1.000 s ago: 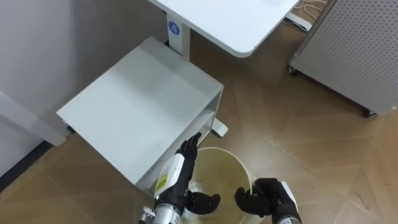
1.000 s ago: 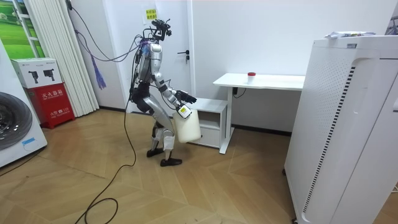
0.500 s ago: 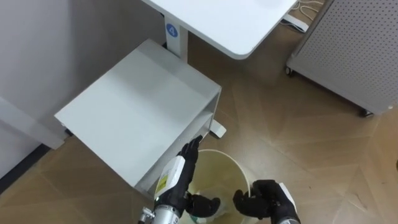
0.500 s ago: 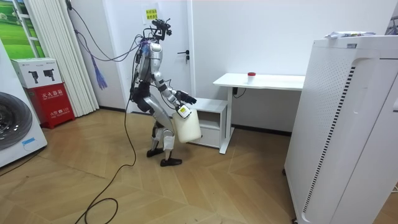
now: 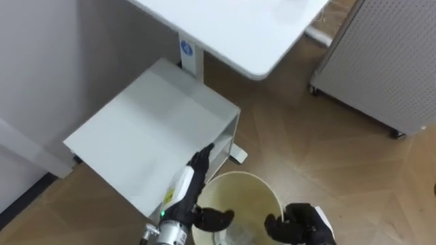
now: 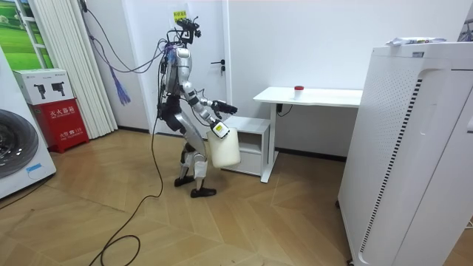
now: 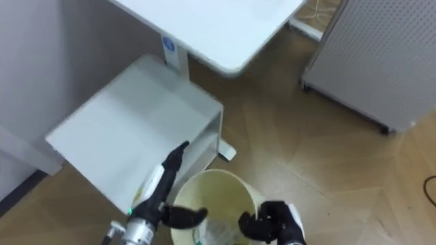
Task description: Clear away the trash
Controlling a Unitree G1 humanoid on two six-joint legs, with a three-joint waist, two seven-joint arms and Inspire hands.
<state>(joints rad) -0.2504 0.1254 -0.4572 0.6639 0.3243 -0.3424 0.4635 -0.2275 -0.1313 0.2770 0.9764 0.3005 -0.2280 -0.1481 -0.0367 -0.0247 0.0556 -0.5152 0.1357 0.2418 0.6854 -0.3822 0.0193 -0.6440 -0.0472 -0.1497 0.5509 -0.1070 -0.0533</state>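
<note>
A pale yellow waste bin (image 5: pixel 240 180) hangs from my right hand at the bottom of the left eye view. My left hand (image 5: pixel 188 185) is open above its left side, fingers straight and thumb over the opening. Curled fingers of my right hand (image 5: pixel 300 223) grip the rim on the right side. Some pale rubbish (image 5: pixel 233 235) lies inside, too blurred to name. In the room view I stand slightly bent beside the low cabinet, holding the bin (image 6: pixel 224 148) in front of me.
A low white cabinet (image 5: pixel 146 133) stands just ahead on the left, under the end of a white desk (image 5: pixel 231 27). A small red thing (image 6: pixel 298 89) sits on the desk. A perforated white unit on castors (image 5: pixel 381 61) is at the right, with wooden floor between.
I have straightened a little and the bin has come up slightly in my right hand. The head view has shifted, so the desk and cabinet sit differently in it.
</note>
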